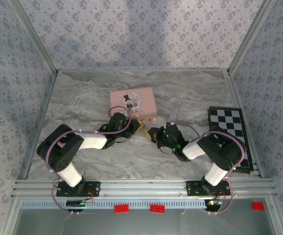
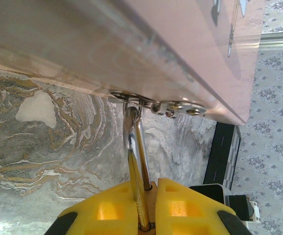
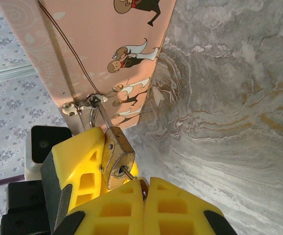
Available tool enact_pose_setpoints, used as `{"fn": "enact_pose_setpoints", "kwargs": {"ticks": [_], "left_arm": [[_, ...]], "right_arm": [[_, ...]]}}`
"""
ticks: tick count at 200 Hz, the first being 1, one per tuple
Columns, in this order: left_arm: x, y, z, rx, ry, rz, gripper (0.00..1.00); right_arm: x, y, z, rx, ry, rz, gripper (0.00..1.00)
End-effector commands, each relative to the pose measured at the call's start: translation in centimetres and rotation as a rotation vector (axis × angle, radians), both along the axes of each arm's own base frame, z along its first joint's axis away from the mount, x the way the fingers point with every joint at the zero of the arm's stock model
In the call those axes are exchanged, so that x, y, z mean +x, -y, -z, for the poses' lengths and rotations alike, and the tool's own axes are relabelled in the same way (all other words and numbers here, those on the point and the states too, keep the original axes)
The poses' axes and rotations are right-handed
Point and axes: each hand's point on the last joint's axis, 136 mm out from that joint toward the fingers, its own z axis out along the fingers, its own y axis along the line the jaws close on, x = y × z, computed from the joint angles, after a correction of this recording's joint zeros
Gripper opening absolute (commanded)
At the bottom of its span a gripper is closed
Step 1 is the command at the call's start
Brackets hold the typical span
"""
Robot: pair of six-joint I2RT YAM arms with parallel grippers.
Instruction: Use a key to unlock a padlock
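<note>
The small brass padlock [image 3: 116,157] hangs by its thin silvery shackle [image 2: 133,142] from the hasp [image 3: 88,103] on the front of the pink tin [image 1: 132,102]. My left gripper [image 2: 151,190] is shut on the padlock's body, with the shackle rising from between its yellow fingers [image 3: 78,164]. My right gripper [image 3: 145,185] is shut on the key [image 3: 130,172], whose blade sits in the keyhole on the padlock's underside. In the top view both grippers meet just in front of the tin, left gripper [image 1: 135,127] and right gripper [image 1: 152,133], with the padlock [image 1: 143,128] between them.
The pink tin with its cartoon couple lies flat on the marble-patterned table [image 1: 82,103], directly behind the grippers. A black-and-white chessboard [image 1: 229,134] lies at the right edge. Patterned walls and metal rails enclose the table.
</note>
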Motion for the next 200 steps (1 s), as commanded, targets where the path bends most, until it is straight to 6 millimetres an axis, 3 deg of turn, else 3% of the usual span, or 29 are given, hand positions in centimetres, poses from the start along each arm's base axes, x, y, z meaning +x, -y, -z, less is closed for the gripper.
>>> {"fn": "enact_pose_setpoints", "kwargs": {"ticks": [1,76,142,200], "left_arm": [[-1.7,2.7,-1.6,-0.077,0.008,0.112,0.0],[-1.8,3.2,-1.2,-0.075,0.002,0.119,0.0],[-2.1,3.2,-1.9,-0.087,0.006,0.126,0.0],[-2.9,3.8,-2.3,-0.094,0.005,0.142,0.0]], "right_arm": [[1.0,-0.5,-2.2,0.052,0.041,0.025,0.0],[0.8,-2.3,-4.1,0.104,0.063,-0.009,0.0],[1.4,-1.5,-3.4,0.102,0.071,0.009,0.0],[2.2,-2.5,-4.7,0.138,0.102,-0.021,0.0]]}}
